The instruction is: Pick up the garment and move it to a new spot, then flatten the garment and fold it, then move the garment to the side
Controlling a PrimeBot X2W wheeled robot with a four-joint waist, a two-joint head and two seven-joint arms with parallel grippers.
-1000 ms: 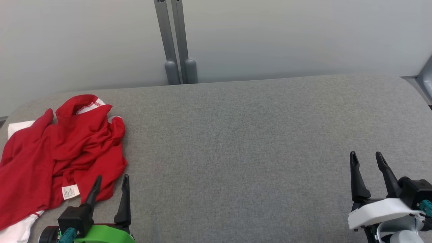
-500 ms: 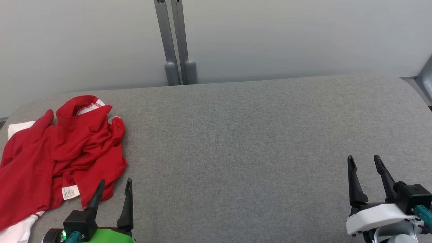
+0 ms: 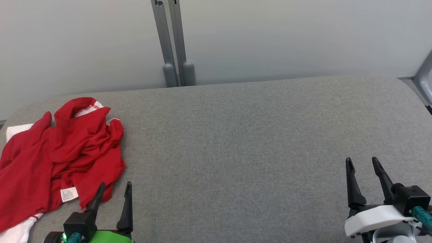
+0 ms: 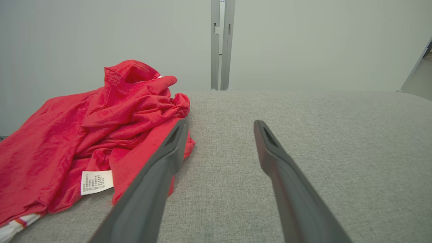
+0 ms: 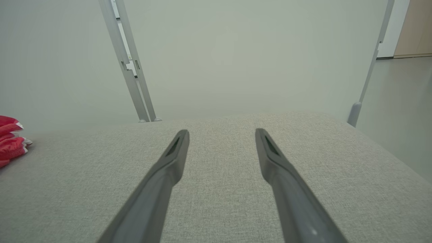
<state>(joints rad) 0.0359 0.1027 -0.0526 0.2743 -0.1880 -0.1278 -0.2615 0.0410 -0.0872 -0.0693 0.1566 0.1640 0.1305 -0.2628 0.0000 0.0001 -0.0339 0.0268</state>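
Garment (image 3: 50,158) bears white care label (image 4: 97,182), print too small to read.

Left gripper (image 3: 115,184), jaws apart, empty, right gripper (image 3: 361,159), jaws apart, empty

Garment (image 3: 50,158), 9 o'clock in head view: bright plain red, white patches at its 10 and 7 o'clock edges. Collar trim (image 3: 88,107): white, red stitching. Label (image 3: 69,194): white, dark print. Hem strip (image 4: 13,224): white, red-orange stripes. Table (image 3: 236,141): mid grey, fine woven fleck. Wall (image 3: 287,33): plain pale grey-green. Posts (image 3: 172,44), 12 o'clock: darker grey. Left gripper (image 3: 115,184): black, green cover (image 3: 108,237), teal plug (image 3: 71,238). Right gripper (image 3: 361,159): black, white cover (image 3: 374,217), teal plug (image 3: 420,214). Door (image 5: 413,27), 2 o'clock in right wrist view: beige.
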